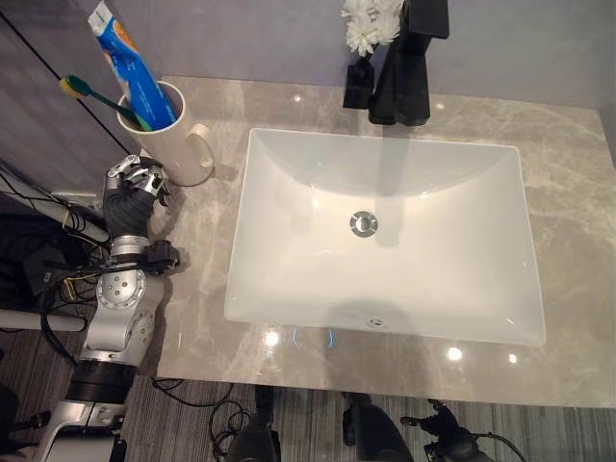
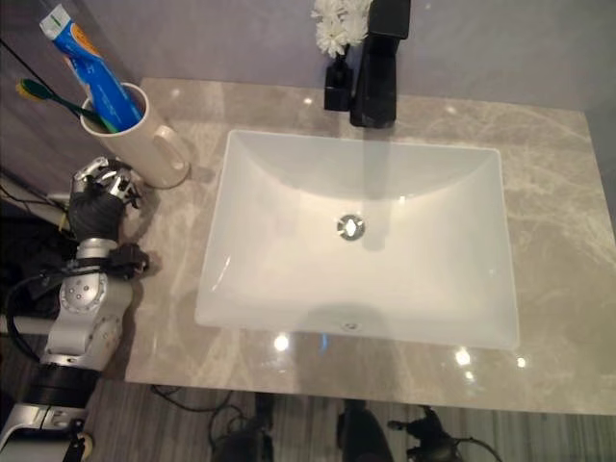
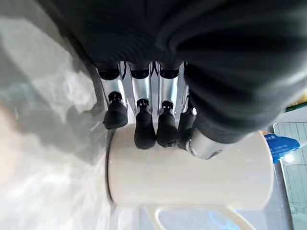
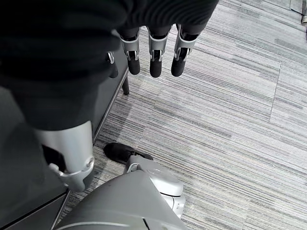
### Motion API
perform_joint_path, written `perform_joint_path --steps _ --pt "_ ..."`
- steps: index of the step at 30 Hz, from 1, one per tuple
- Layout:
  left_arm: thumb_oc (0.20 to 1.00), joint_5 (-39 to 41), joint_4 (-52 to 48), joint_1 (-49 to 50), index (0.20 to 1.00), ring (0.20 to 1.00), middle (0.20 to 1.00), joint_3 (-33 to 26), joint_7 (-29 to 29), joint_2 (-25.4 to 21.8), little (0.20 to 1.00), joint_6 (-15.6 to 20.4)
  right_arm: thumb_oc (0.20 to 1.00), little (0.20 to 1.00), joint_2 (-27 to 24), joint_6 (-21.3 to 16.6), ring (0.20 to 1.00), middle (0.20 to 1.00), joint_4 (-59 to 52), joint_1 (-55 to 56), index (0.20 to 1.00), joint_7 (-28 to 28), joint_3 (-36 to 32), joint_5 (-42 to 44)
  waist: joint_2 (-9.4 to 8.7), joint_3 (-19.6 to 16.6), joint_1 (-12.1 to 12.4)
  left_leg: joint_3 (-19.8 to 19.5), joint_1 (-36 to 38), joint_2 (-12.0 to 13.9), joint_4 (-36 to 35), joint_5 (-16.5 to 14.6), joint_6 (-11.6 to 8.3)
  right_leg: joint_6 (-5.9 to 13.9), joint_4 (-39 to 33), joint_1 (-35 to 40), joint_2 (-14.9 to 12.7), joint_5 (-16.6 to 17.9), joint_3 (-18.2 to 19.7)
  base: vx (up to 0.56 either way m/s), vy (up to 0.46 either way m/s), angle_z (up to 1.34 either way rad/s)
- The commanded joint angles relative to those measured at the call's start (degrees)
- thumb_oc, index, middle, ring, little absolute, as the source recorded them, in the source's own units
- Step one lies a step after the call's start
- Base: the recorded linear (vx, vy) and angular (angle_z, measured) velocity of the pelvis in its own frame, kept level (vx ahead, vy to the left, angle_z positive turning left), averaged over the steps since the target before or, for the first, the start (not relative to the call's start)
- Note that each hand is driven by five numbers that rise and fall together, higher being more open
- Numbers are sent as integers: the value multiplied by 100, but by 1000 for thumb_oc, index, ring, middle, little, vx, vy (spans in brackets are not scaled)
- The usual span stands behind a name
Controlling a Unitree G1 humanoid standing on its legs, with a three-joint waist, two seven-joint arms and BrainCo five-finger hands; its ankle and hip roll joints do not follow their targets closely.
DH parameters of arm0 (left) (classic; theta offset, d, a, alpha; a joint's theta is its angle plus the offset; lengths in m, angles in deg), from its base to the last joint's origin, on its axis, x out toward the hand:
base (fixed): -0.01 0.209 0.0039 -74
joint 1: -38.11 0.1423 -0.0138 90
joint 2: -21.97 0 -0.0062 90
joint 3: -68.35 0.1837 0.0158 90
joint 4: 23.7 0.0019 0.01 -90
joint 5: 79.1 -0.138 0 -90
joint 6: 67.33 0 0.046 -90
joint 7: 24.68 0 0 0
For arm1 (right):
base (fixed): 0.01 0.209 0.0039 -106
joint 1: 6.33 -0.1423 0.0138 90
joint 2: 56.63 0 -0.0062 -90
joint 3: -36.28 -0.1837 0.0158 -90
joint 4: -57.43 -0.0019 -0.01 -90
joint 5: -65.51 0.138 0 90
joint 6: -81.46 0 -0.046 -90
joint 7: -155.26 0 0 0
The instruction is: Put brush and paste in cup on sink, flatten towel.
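Note:
A cream cup [image 1: 183, 144] with a handle stands on the grey marble counter [image 1: 202, 318], left of the sink [image 1: 526, 250]. A green and yellow brush [image 1: 96, 94] and a blue paste tube [image 1: 130, 58] stand inside it, leaning left. My left hand [image 1: 130, 197] sits just in front of the cup at the counter's left edge. In the left wrist view its fingers [image 3: 144, 129] are curled shut with their dark tips close against the cup's wall [image 3: 192, 182], holding nothing. My right hand [image 4: 156, 57] hangs open over the striped floor.
A black tap [image 1: 404, 67] rises behind the white basin, with a small black vase of white flowers [image 1: 366, 38] beside it. The counter's front and right side are bare marble. A dark cabinet leg [image 4: 125, 86] stands on the floor by the right hand.

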Motion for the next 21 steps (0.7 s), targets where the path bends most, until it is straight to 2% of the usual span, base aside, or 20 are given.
perform_joint_path --steps 1,10,21 --pt "200 -47 507 -630 200 200 200 147 222 -272 200 191 1000 1000 36 -1 1000 1000 -115 -251 1000 -63 282 189 -139 172 -213 25 232 35 22 -18 -32 466 23 422 -309 -107 85 35 -6 -8" --pt "200 84 1103 -1474 200 200 200 530 453 -295 200 202 1000 1000 53 -3 1000 1000 -163 -283 1000 -91 429 206 -122 170 -338 26 226 73 22 -17 -69 471 44 419 -290 -138 76 25 -2 -3" --pt "200 22 1331 -1729 200 200 200 728 544 -258 200 165 1000 1000 57 -22 1000 1000 -244 -324 1000 -129 554 194 -85 123 -426 98 251 119 22 -21 -101 472 25 363 -247 -148 139 0 0 0"
